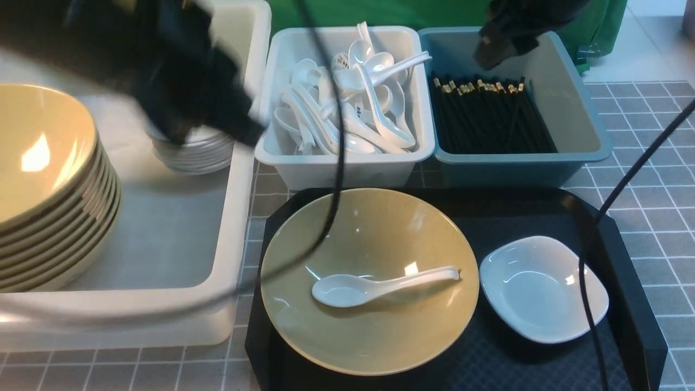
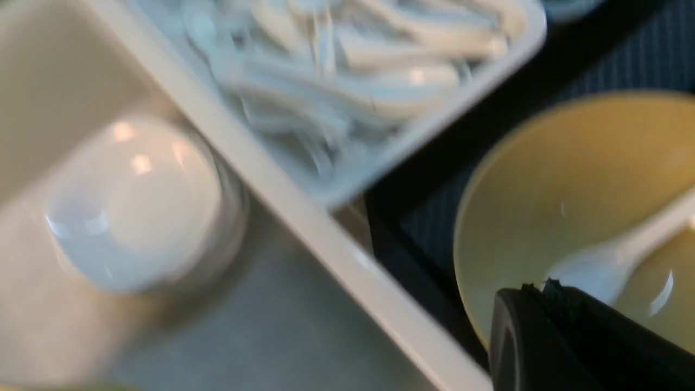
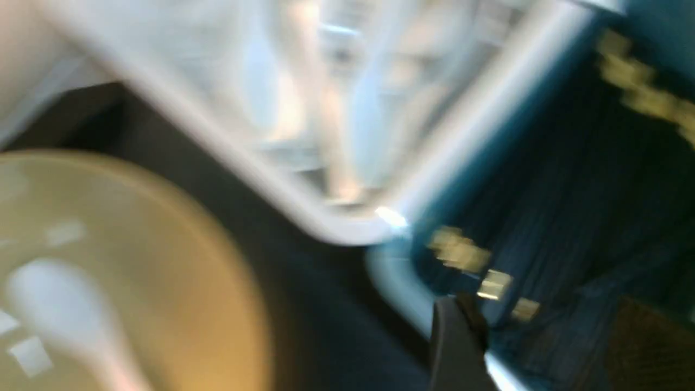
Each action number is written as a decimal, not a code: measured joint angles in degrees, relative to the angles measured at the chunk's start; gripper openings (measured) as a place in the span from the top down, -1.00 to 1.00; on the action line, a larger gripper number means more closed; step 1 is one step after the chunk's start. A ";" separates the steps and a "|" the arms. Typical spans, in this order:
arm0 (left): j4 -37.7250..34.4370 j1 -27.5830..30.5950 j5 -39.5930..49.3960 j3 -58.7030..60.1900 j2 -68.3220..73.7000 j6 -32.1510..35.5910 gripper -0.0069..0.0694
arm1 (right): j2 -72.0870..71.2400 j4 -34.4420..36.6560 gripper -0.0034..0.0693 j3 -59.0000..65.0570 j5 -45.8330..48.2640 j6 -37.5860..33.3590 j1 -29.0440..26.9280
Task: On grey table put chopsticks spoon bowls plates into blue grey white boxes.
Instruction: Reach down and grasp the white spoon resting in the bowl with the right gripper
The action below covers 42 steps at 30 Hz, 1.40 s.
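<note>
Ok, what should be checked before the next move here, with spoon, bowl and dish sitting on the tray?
1. Spoon lies loose inside the bowl on the tray: ok.
2. Dish beside the bowl, nothing on it: ok.
3. Left tool shut and empty: ok.
4. Right tool above the blue tub, part open: ok.
5. Chopsticks lying inside the blue tub: ok.

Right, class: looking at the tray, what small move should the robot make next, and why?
Probably reach for the spoon lying in the bowl on the black tray: the bowl cannot be stacked cleanly in the white box until it is emptied, and the grey-white box for it sits just behind.
</note>
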 joint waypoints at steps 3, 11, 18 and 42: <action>0.05 0.00 -0.19 9.70 -7.78 -3.04 0.85 | -3.00 1.16 -0.17 5.08 0.14 -3.37 4.95; -1.18 0.00 -3.68 24.35 -22.50 -7.80 0.85 | -4.33 0.91 -0.17 19.00 0.09 -16.14 15.24; -2.73 0.00 -7.76 30.81 -28.94 -8.11 0.85 | 0.03 -0.25 -0.18 24.18 -0.68 -25.74 17.17; -0.85 0.00 -19.57 31.61 -28.42 -6.84 0.85 | 7.73 -8.28 0.54 18.09 -1.47 -24.17 18.97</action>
